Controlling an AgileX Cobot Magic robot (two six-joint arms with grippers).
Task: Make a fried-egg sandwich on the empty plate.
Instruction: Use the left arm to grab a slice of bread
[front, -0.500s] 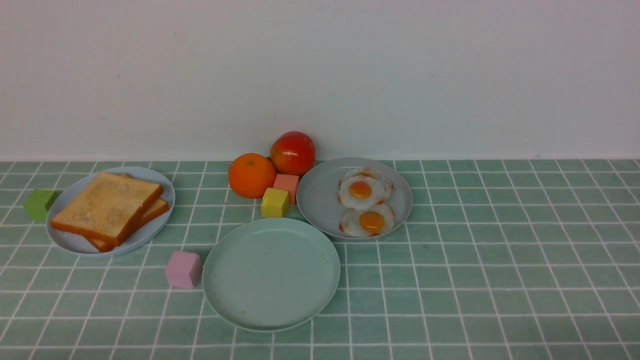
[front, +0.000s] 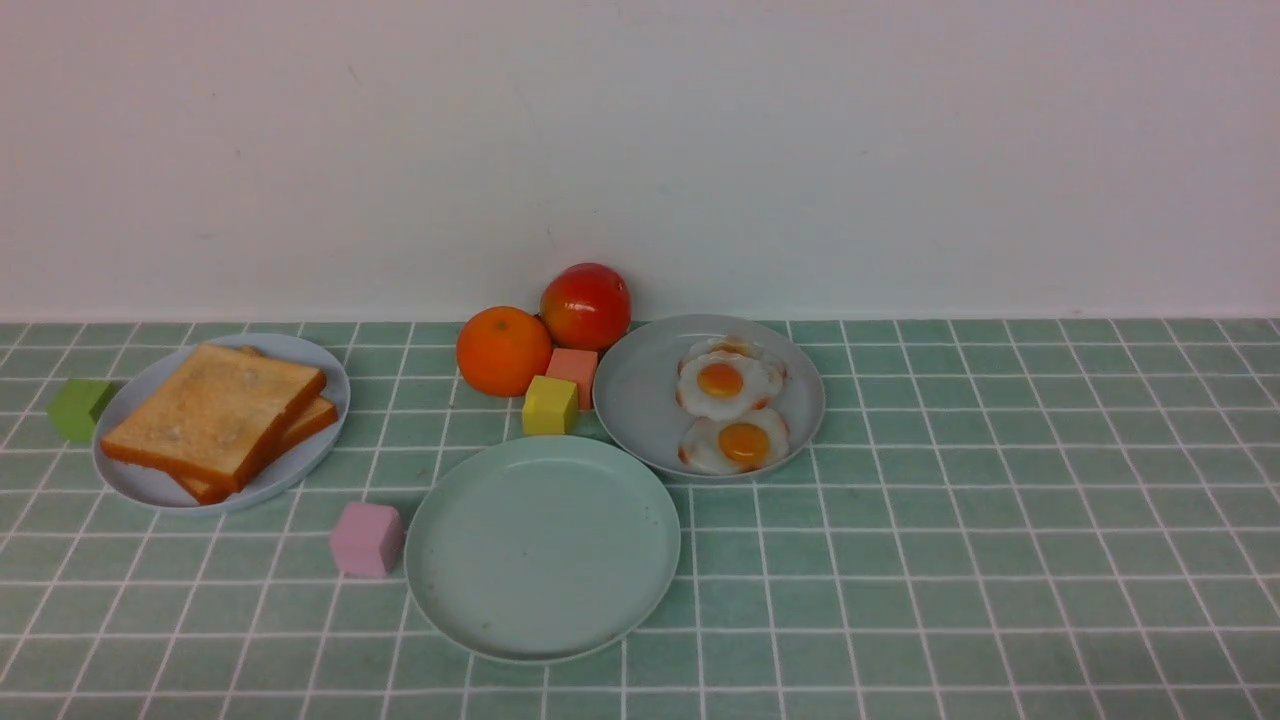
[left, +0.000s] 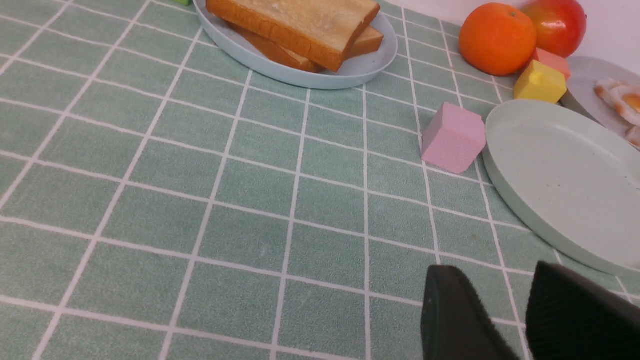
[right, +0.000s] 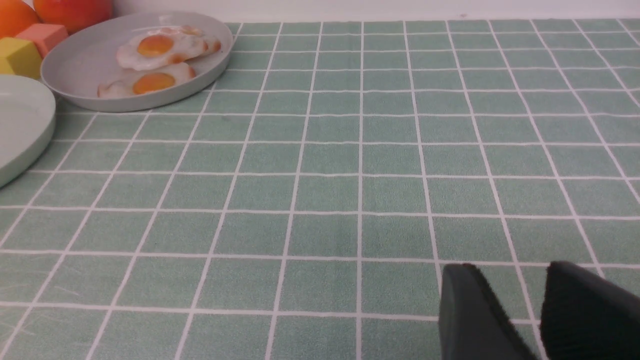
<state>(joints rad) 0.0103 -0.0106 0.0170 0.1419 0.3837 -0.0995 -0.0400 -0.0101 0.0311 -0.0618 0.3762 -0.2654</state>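
The empty mint-green plate sits front centre with nothing on it; it also shows in the left wrist view. Two toast slices lie stacked on a pale blue plate at the left. Two fried eggs lie on a grey plate behind the mint plate to the right. No sandwich is assembled. Neither gripper shows in the front view. My left gripper is open and empty above the cloth, near the mint plate's near-left rim. My right gripper is open and empty above bare cloth, right of the plates.
An orange and a red fruit stand by the back wall. A yellow cube and a salmon cube sit between them and the plates. A pink cube touches the mint plate's left; a green cube is far left.
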